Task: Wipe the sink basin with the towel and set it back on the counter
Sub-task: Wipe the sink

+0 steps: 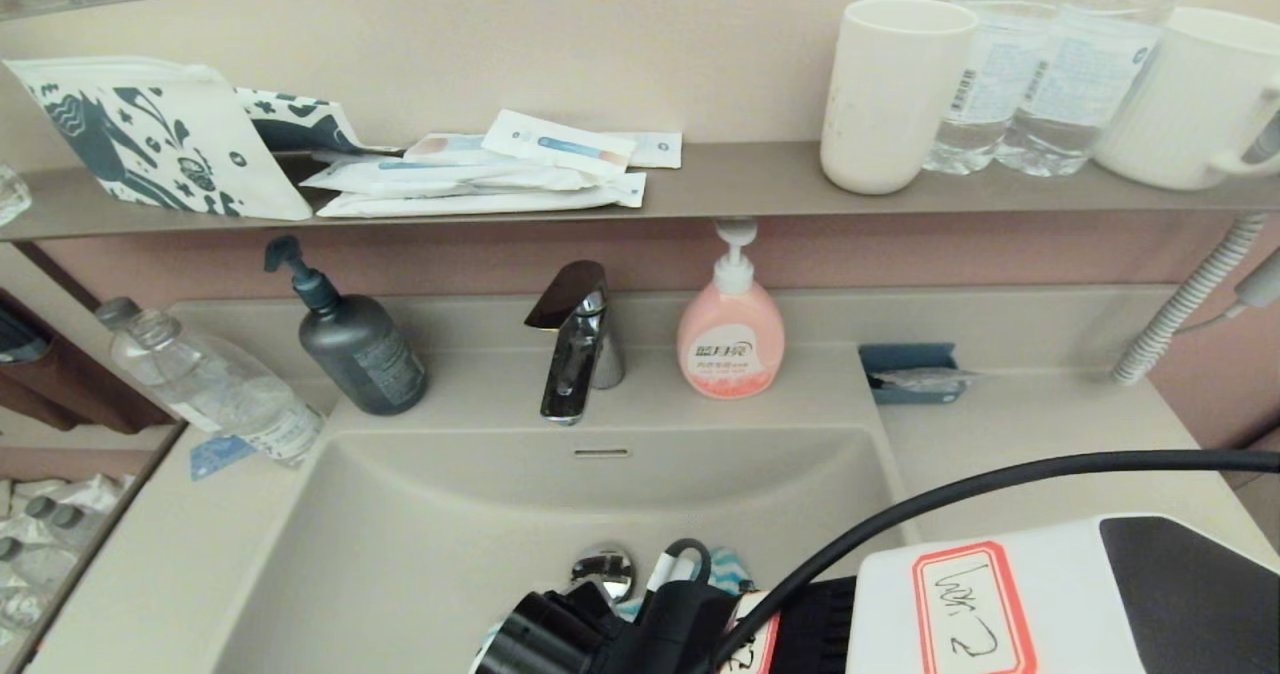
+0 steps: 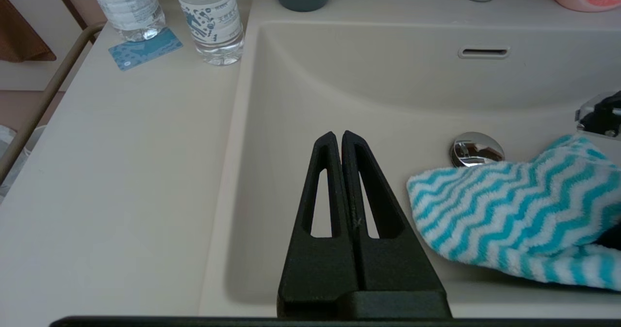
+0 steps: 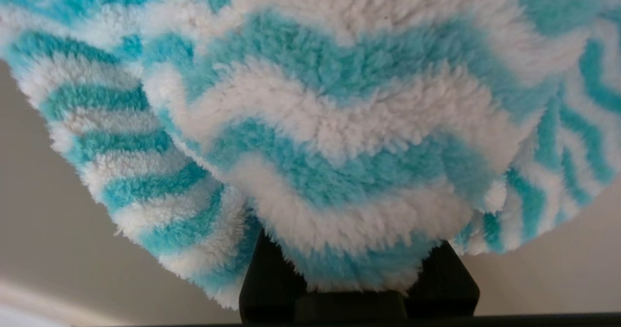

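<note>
The beige sink basin point(image 1: 420, 514) fills the middle of the head view, with its chrome drain plug point(image 1: 603, 569) and overflow slot point(image 1: 601, 452). The turquoise and white zigzag towel point(image 2: 514, 205) hangs just above the basin floor right beside the plug. My right gripper point(image 3: 358, 264) is shut on it, and the cloth point(image 3: 330, 123) drapes over the fingers and hides them. In the head view only a corner of the towel point(image 1: 728, 566) shows past the right wrist. My left gripper point(image 2: 338, 135) hovers shut and empty above the basin's left part. The counter point(image 1: 1050, 424) flanks the basin.
The faucet point(image 1: 575, 339) stands behind the basin between a grey pump bottle point(image 1: 355, 344) and a pink soap bottle point(image 1: 730, 339). A water bottle point(image 1: 210, 379) is on the left counter and a blue tray point(image 1: 912, 372) on the right. A black cable point(image 1: 1000, 484) arcs over the right counter.
</note>
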You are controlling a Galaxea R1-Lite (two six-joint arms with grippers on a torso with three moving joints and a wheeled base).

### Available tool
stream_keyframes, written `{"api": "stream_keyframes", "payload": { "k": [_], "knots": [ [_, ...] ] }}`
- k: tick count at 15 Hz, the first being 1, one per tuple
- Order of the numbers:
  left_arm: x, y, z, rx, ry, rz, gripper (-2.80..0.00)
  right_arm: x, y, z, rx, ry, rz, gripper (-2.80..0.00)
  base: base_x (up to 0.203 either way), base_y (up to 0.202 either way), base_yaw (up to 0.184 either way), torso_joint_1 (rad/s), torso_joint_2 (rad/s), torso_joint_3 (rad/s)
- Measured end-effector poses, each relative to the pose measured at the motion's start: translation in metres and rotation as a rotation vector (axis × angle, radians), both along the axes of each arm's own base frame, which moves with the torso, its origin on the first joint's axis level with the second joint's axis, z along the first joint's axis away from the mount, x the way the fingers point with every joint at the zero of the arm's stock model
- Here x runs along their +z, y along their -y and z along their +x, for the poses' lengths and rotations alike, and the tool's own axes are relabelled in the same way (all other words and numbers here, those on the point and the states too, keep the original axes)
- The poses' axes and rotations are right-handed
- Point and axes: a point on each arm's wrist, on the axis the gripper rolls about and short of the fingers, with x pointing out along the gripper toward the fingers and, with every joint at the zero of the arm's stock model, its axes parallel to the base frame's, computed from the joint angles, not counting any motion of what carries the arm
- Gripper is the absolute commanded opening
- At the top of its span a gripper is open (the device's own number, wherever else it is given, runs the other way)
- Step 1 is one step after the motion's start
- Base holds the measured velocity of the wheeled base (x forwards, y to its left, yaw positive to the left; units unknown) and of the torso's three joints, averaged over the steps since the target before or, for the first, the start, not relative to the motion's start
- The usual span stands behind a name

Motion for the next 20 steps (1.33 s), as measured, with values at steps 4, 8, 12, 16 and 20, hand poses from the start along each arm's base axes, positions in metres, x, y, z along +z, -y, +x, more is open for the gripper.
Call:
{"api": "stream_keyframes", "payload": {
  "k": [4, 8, 12, 16, 20],
  "knots": [
    [0.0, 0.0, 0.0, 0.0, 0.0, 0.0, -2.8, -0.005, -0.01, -0.004, -0.115, -0.034, -0.029, -2.8, 0.0, 0.0, 0.0, 0.0, 0.0, 0.0],
    [0.0, 0.0, 0.0, 0.0, 0.0, 0.0, -2.8, -0.016, -0.033, -0.004, -0.122, -0.034, -0.01, -2.8, 0.0, 0.0, 0.0, 0.0, 0.0, 0.0],
    [0.0, 0.0, 0.0, 0.0, 0.0, 0.0, -2.8, -0.035, -0.059, 0.002, -0.092, -0.003, 0.083, -2.8, 0.0, 0.0, 0.0, 0.0, 0.0, 0.0],
    [0.0, 0.0, 0.0, 0.0, 0.0, 0.0, -2.8, -0.04, -0.08, 0.013, -0.074, 0.065, 0.273, -2.8, 0.0, 0.0, 0.0, 0.0, 0.0, 0.0],
    [0.0, 0.0, 0.0, -0.001, 0.0, 0.0, -2.8, -0.038, -0.085, 0.043, -0.078, 0.16, 0.414, -2.8, 0.0, 0.0, 0.0, 0.0, 0.0, 0.0]
  ]
}}
